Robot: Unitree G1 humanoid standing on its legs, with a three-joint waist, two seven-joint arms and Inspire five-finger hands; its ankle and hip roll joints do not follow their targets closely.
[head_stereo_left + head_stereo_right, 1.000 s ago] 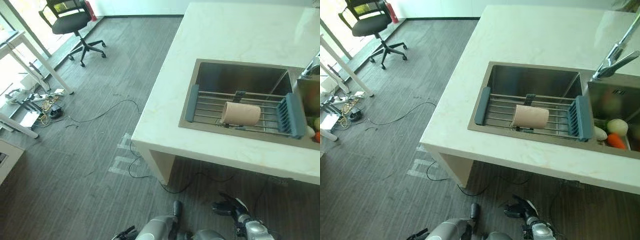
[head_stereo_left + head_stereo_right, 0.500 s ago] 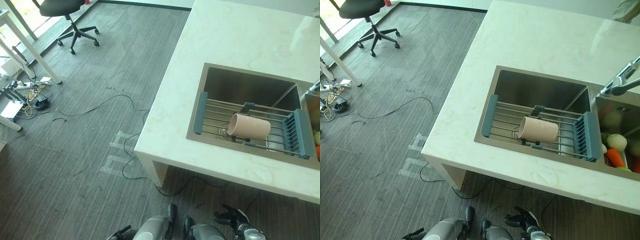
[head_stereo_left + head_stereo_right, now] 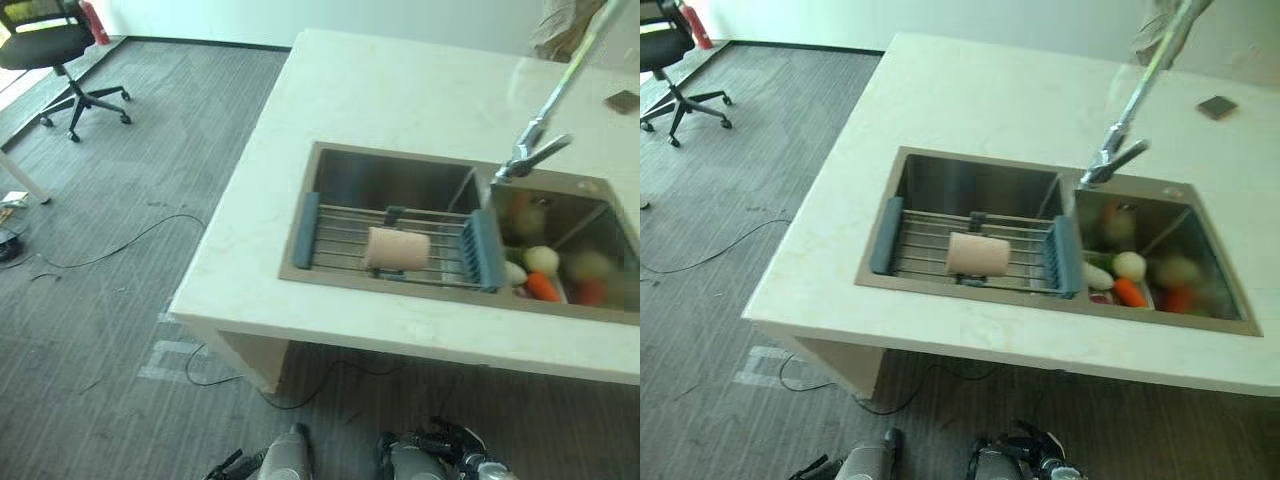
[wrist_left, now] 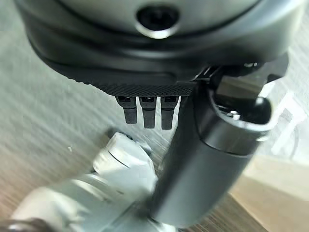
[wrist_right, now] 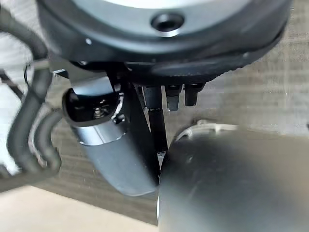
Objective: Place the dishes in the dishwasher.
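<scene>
Lying on its side on the wire rack [image 3: 385,240] over the left sink bowl [image 3: 970,185]: a pink cup [image 3: 397,248], well apart from both hands. Hanging low by the floor [image 3: 110,300], below the counter [image 3: 970,100] edge: left hand [image 4: 147,108] and right hand [image 5: 174,96], fingers straight and relaxed, holding nothing. Sitting in the right bowl, under the tap [image 3: 540,130]: vegetables [image 3: 1128,290]. Lots of bare floor beside the counter, with a chair [image 3: 55,60] far off.

no readable text, label or number appears anywhere.
</scene>
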